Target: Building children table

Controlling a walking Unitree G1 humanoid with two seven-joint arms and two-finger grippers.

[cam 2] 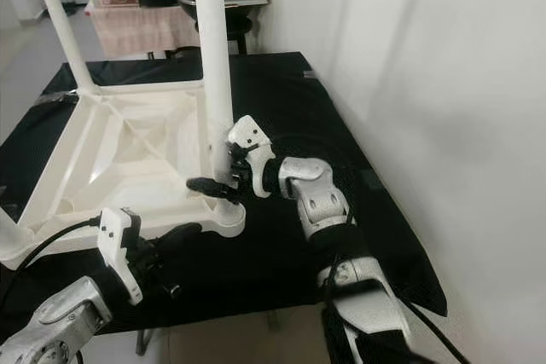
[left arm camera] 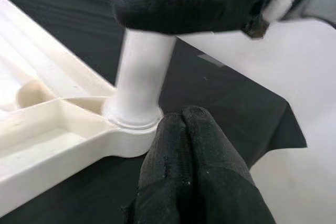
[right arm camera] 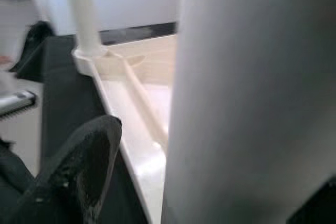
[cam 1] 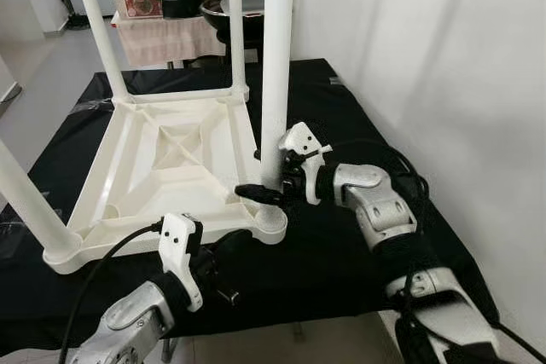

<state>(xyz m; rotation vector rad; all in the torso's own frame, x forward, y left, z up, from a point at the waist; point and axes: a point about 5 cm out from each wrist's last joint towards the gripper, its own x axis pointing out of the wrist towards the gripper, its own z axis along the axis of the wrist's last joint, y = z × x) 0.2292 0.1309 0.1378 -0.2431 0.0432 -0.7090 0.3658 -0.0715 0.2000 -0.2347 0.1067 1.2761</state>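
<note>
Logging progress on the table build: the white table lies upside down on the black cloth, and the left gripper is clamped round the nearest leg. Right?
Not quite. The right gripper is open around the nearest leg, as the left eye view shows. The left gripper sits shut beside the corner. The table does lie upside down on the black cloth.

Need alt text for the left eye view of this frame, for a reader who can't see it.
The right gripper is open around the near white leg, which stands upright in a corner socket of an upside-down white children's table on a black-covered surface. The left gripper, fingers together, rests beside that corner.
</note>
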